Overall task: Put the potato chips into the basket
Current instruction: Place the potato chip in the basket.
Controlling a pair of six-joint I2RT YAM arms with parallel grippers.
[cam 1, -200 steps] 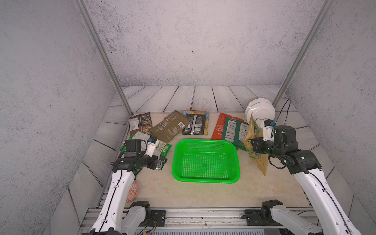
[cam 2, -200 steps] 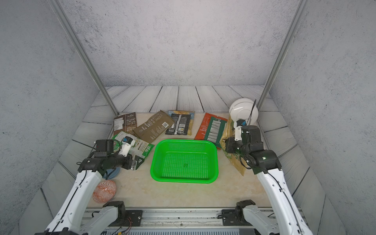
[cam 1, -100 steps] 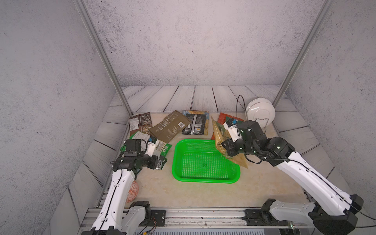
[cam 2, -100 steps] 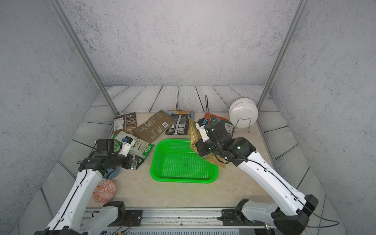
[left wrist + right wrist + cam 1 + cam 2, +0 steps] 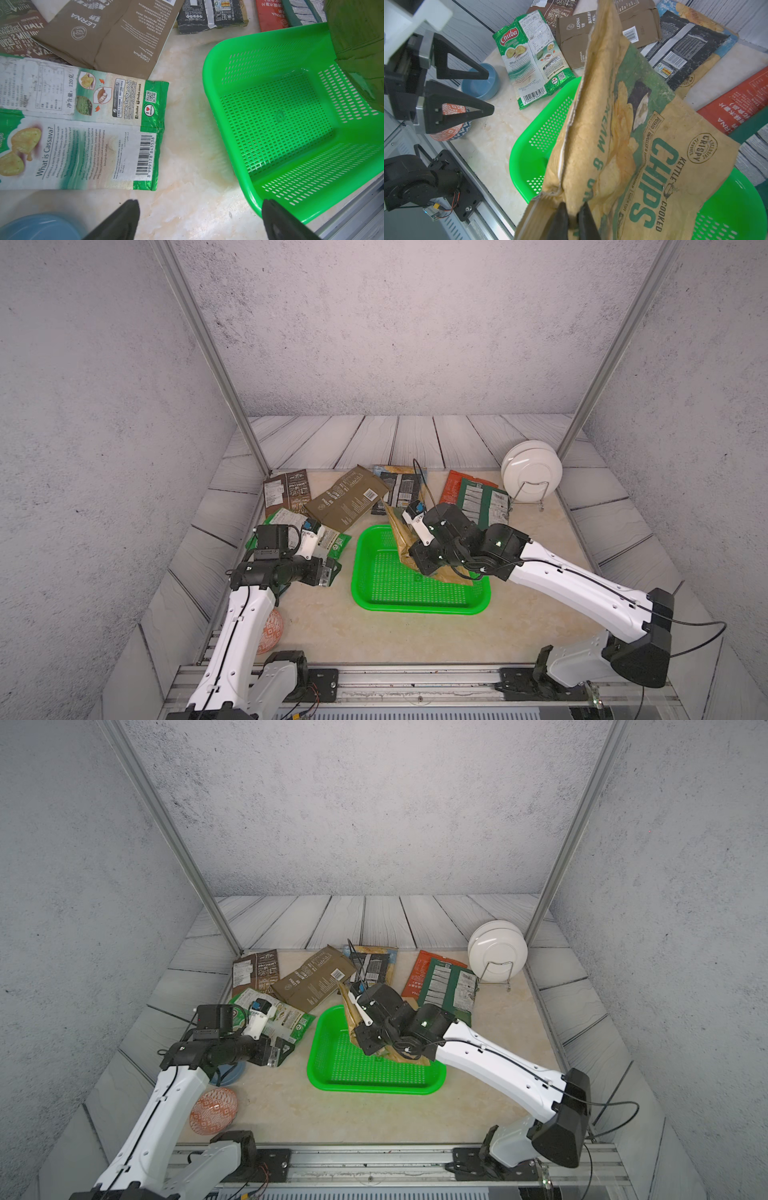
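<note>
The bench (image 5: 374, 635) is a pale, marbled, stone-look slab with a smooth matte surface. Directly under the right pincer (image 5: 574, 220) sits the basket (image 5: 419, 608). It is bright green moulded plastic, a shallow rectangle with rounded corners, a rolled rim, and a slotted mesh floor and walls. One of its corners lies just past a finger of the left pincer (image 5: 200, 204).

The right pincer is clenched on the crimped edge of a tan kettle chips bag (image 5: 633, 135). This crumpled, papery pouch with green lettering hangs slanted over the basket. I cannot tell whether its lower end touches the mesh.

The left pincer is released, its two black wedge-shaped fingers spread wide above bare bench and holding nothing. Ahead of it, on the side away from the basket, a glossy light green bag (image 5: 83, 128) lies flat. Farther out from that pincer lie a creased matte olive-brown bag (image 5: 108, 35), a dark brown bag (image 5: 286, 493) and a shiny black bag (image 5: 209, 14). Beyond the right pincer, a red bag (image 5: 737, 104) lies partly under a dark green bag (image 5: 478, 502).

White plates (image 5: 530, 472) stand on edge in a thin wire rack (image 5: 528, 493), well apart from both pincers. A round blue bowl (image 5: 481, 83) sits just beside the left pincer, and a patterned round object (image 5: 213, 1110) lies near that arm.
</note>
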